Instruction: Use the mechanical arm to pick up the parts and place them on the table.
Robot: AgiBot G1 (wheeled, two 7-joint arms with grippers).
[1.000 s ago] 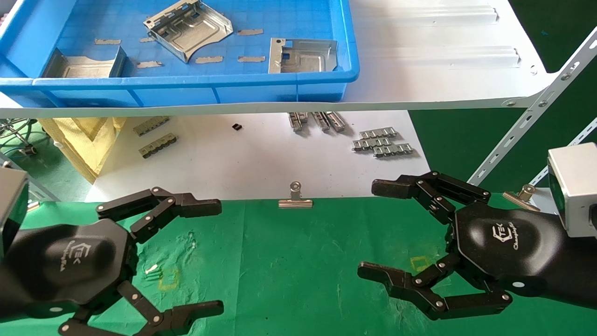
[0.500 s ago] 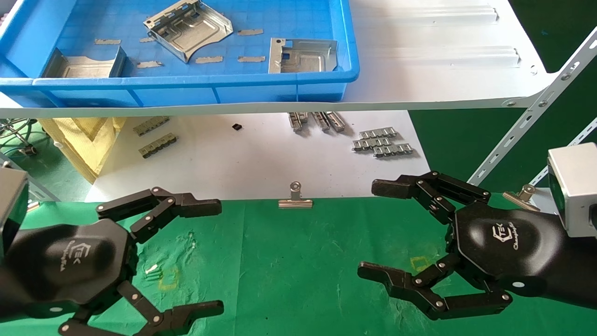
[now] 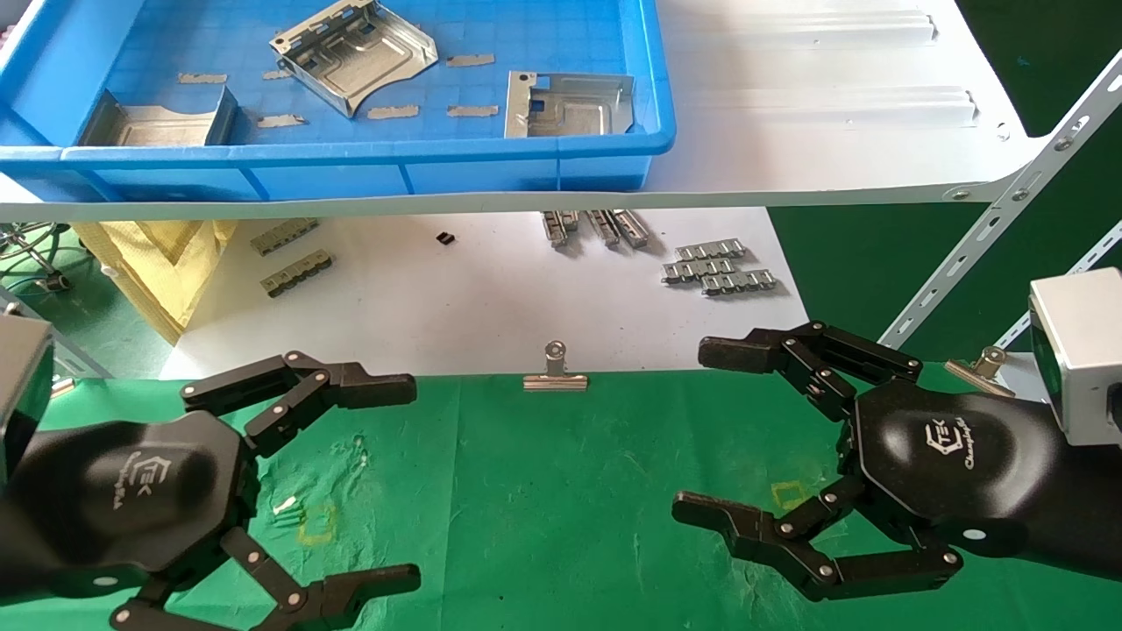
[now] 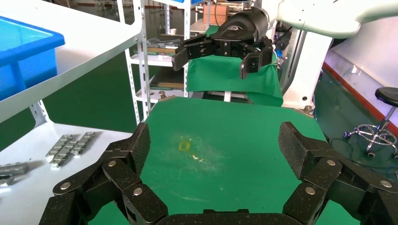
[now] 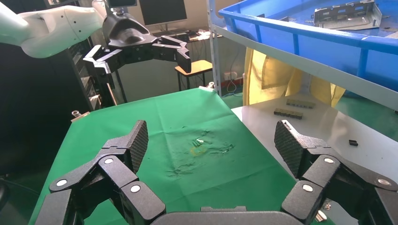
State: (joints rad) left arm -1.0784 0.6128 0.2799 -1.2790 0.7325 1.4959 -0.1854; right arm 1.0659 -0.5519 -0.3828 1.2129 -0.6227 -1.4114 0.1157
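Three silver sheet-metal parts lie in the blue bin on the shelf: one tilted in the middle (image 3: pixel 355 54), one at the bin's right (image 3: pixel 568 105), and one at its left front (image 3: pixel 158 123). One part also shows in the right wrist view (image 5: pixel 347 14). My left gripper (image 3: pixel 408 482) is open and empty, well above the green table (image 3: pixel 561 491) at the near left. In its own wrist view (image 4: pixel 216 145) only green cloth lies between the fingers. My right gripper (image 3: pixel 692 429) is open and empty over the table's near right, and cloth and the white board show in its wrist view (image 5: pixel 211 143).
The blue bin (image 3: pixel 351 162) sits on a white shelf (image 3: pixel 833 131) above a white board (image 3: pixel 491 298). Grey link strips (image 3: pixel 719 267) lie on the board. A binder clip (image 3: pixel 555 372) grips the cloth's far edge. Yellow squares (image 3: pixel 317 524) mark the cloth.
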